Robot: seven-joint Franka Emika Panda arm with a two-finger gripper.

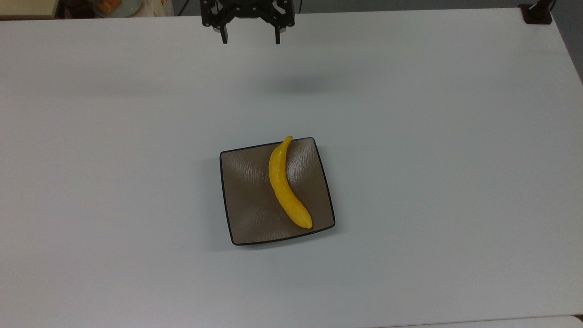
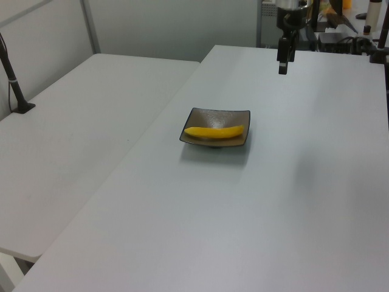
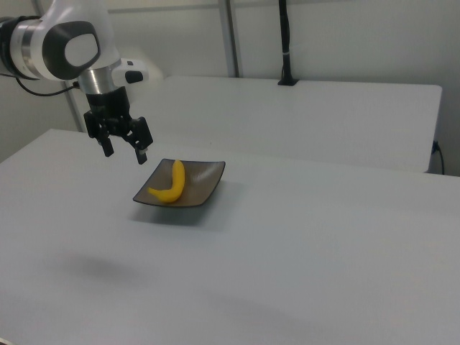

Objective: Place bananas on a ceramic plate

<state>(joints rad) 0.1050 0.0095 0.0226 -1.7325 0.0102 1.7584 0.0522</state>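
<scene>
Banana [image 1: 287, 187] lying diagonally across the ceramic plate [image 1: 246, 200], one tip just over the rim at the top view's upper edge, the dark tip near the lower right corner — task judged done. Plate near the middle of the white surface [image 1: 432, 173]. Gripper [image 1: 249, 38] raised well apart from the plate, near the surface's far edge in the top view; jaws spread wide, holding nothing. Smooth, curved, probably light and rather slippery, likely to roll on its curve — best taken across the thick middle. Glossy plate probably brittle, so gentle contact advised.
</scene>
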